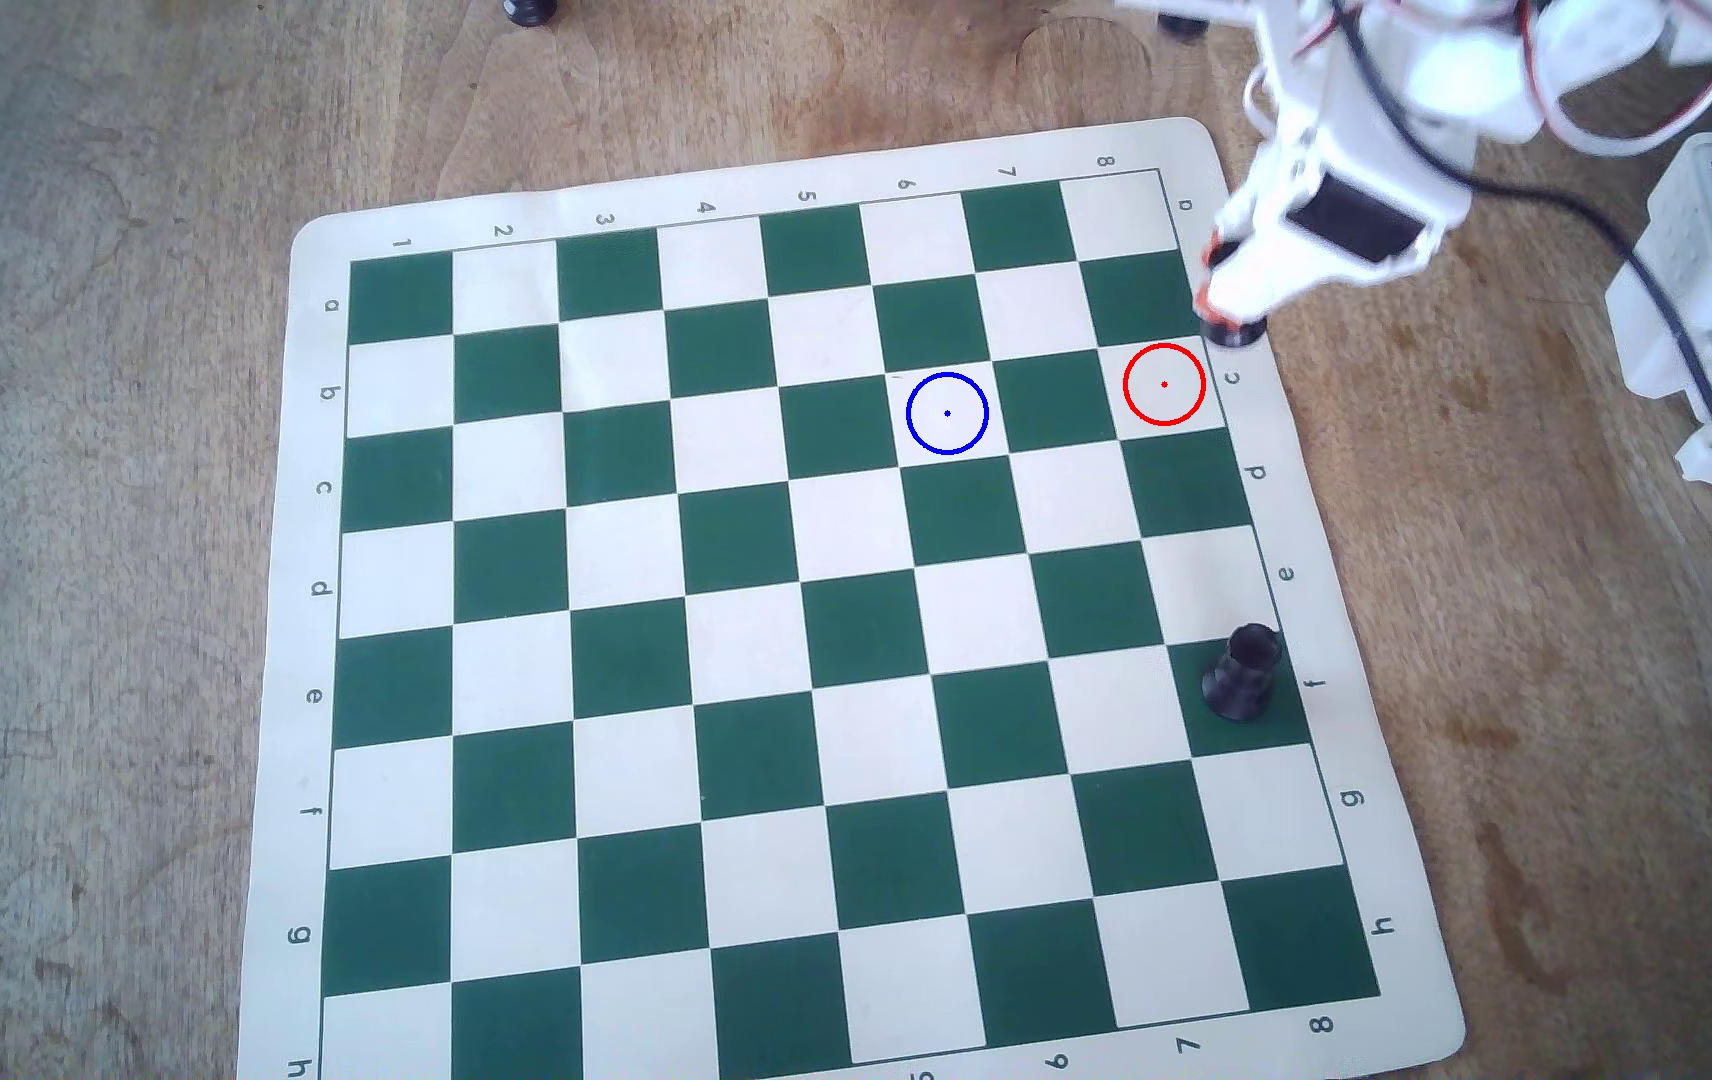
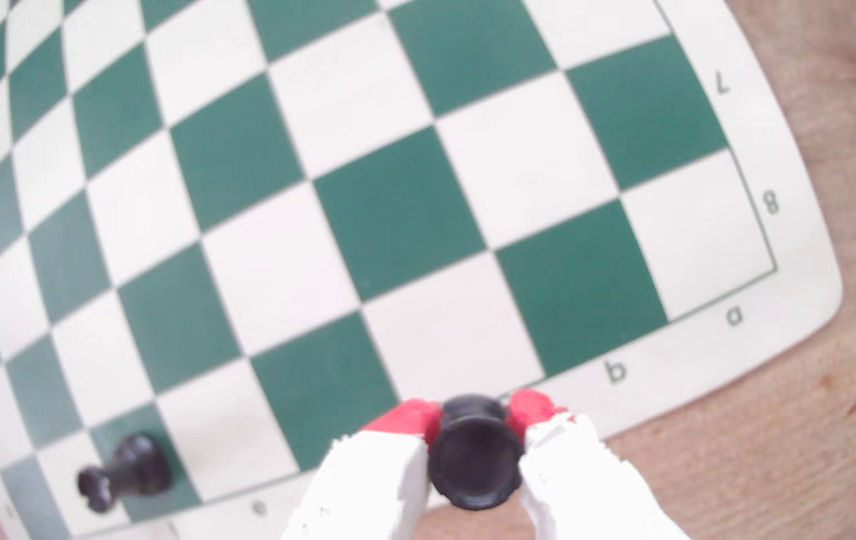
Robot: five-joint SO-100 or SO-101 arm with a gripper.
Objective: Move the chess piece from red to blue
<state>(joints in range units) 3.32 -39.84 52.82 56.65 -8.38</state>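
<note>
Chessboard mat (image 1: 312,582): red circle (image 1: 1164,384) by right edge, empty; blue circle (image 1: 946,413) two sq. inboard. Rook (image 1: 1241,673) further down right edge. Gripper (image 2: 475,415) jaws pinched on chess piece (image 2: 475,462), over mat's right margin. Risk: narrow-stem grip slips, piece tilts on set-down.

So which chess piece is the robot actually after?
Find the green-and-white board's edge near the red circle. The chess piece sits pinched between the gripper's red fingertips, unlike the cup-topped piece standing free.
</note>
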